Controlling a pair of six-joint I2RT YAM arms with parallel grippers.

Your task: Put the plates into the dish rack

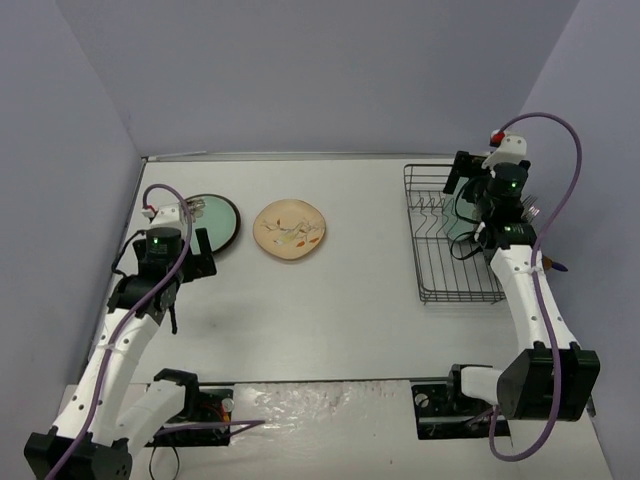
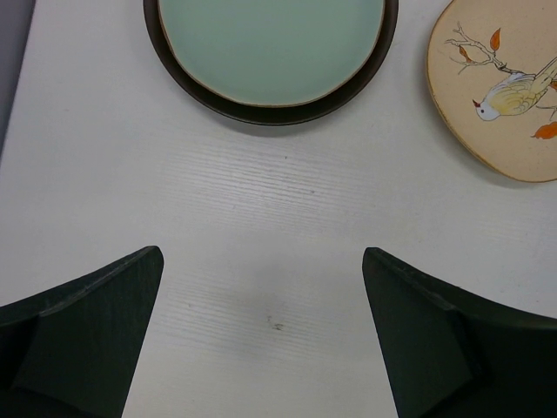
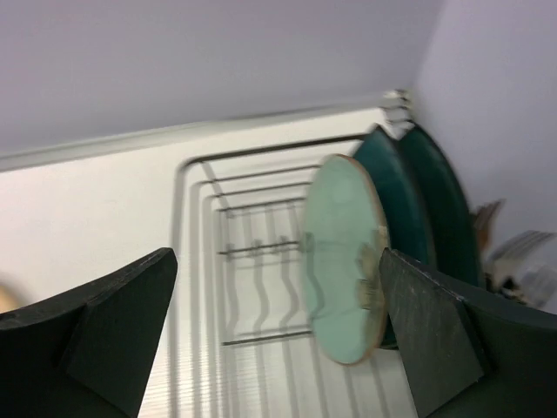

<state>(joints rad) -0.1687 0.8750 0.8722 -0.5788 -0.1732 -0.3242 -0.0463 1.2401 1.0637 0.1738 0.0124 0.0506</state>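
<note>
A tan-rimmed mint-green round plate point(image 3: 344, 257) stands on edge in the black wire dish rack point(image 1: 450, 268) beside two dark teal plates point(image 3: 409, 200), with the right gripper point(image 3: 277, 261) before it, fingers spread wide. A mint-green plate point(image 2: 270, 52) stacked on a dark one, and a cream bird-painted plate point(image 2: 492, 96), lie on the white table point(image 2: 261, 200) near the left gripper point(image 2: 261, 257), fingers apart.

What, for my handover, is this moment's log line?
dish rack: two teal plates, tan-rimmed mint plate standing | table: mint plate stacked on dark plate, cream plate | left jaws open | right jaws open
</note>
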